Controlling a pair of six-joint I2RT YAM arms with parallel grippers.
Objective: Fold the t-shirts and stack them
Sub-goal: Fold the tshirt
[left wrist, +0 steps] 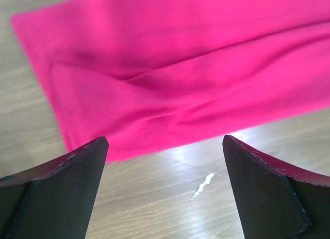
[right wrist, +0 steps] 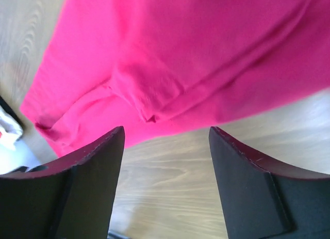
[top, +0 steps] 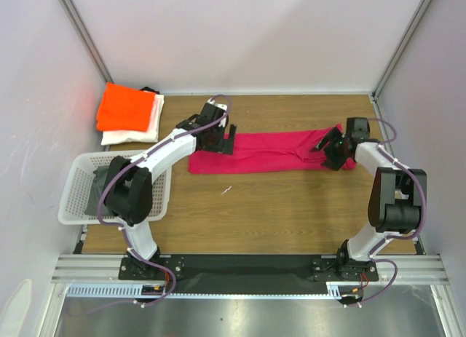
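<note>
The magenta-pink t-shirt [top: 269,151] lies on the wooden table as a long folded strip, running left to right. My left gripper [top: 227,140] hovers at its left end, open, with only cloth edge and bare wood between the fingers [left wrist: 77,182]. My right gripper [top: 325,152] stands over the strip's right end, also open and holding nothing. In the left wrist view the shirt [left wrist: 180,58] fills the upper part, just beyond the left gripper [left wrist: 165,141]. The right wrist view shows a tucked sleeve fold on the shirt [right wrist: 206,43] ahead of the right gripper [right wrist: 166,130]. The orange t-shirt [top: 127,108] rests folded on the white one [top: 135,135] at the back left.
A white lattice basket [top: 76,199] with a dark cloth [top: 98,188] inside stands at the left edge beside the left arm. A small white mark [left wrist: 203,183] is on the wood near the shirt's front edge. Walls and metal posts enclose the table.
</note>
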